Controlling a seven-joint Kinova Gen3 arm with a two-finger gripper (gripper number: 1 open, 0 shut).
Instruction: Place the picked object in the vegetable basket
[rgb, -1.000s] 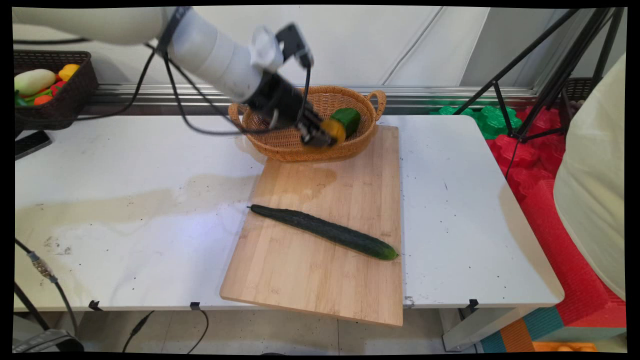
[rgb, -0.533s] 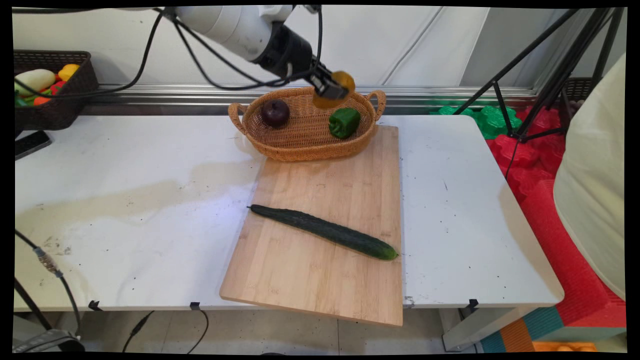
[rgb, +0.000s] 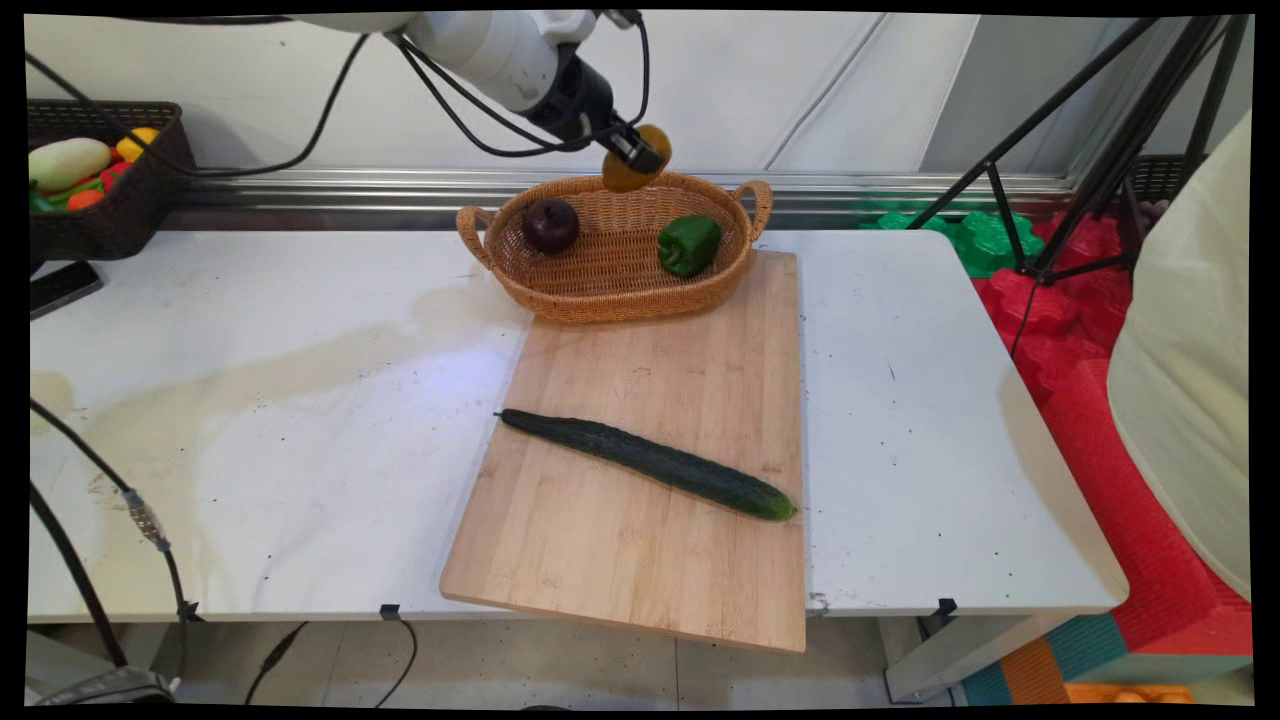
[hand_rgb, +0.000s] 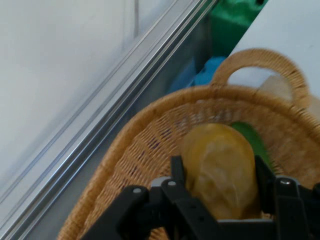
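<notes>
A yellow fruit (rgb: 628, 167) is held tight between the two fingers of the hand (rgb: 640, 158). The hand is closed on it, as is seen in the hand view (hand_rgb: 220, 172). The fruit is held up in the air, over the back rim of the woven basket (rgb: 610, 290).

A second ago the fruit was held in the air above the basket. Half a second ago it was above the basket's right side. Now it has been moved a little to the left, at about the same height. So the fruit is being brought to the basket, to be put in.

A dark red fruit (rgb: 550, 224) is in the basket's left part. In front of the basket, a long cucumber (rgb: 650, 464) is lying on the wooden board (rgb: 640, 560), which rests on the bench (rgb: 250, 400). Neither has been moved.
</notes>
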